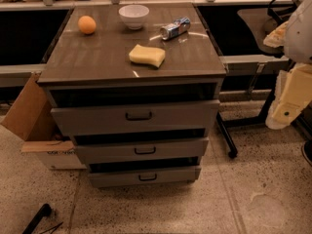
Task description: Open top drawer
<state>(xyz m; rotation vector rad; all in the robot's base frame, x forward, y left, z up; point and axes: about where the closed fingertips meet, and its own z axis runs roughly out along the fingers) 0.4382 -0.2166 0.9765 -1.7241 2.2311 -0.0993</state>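
We locate the gripper point(288, 100) at the right edge of the frame, a cream-coloured assembly hanging below a white arm housing point(300, 30). We cannot tell whether it is open or closed. It holds nothing that we can see and is well apart from the cabinet.

The top drawer point(97, 118) sits left of the gripper, in the centre of the frame, directly under the counter point(97, 57). Its black bar handle point(138, 116) is at the panel's centre, and a dark gap shows above the panel. Two shallower drawers lie below it.

On the counter we note a yellow sponge point(146, 55), a crushed can point(174, 29), a white bowl point(133, 15) and an orange point(87, 25). A cardboard box point(27, 116) stands at the left of the cabinet.
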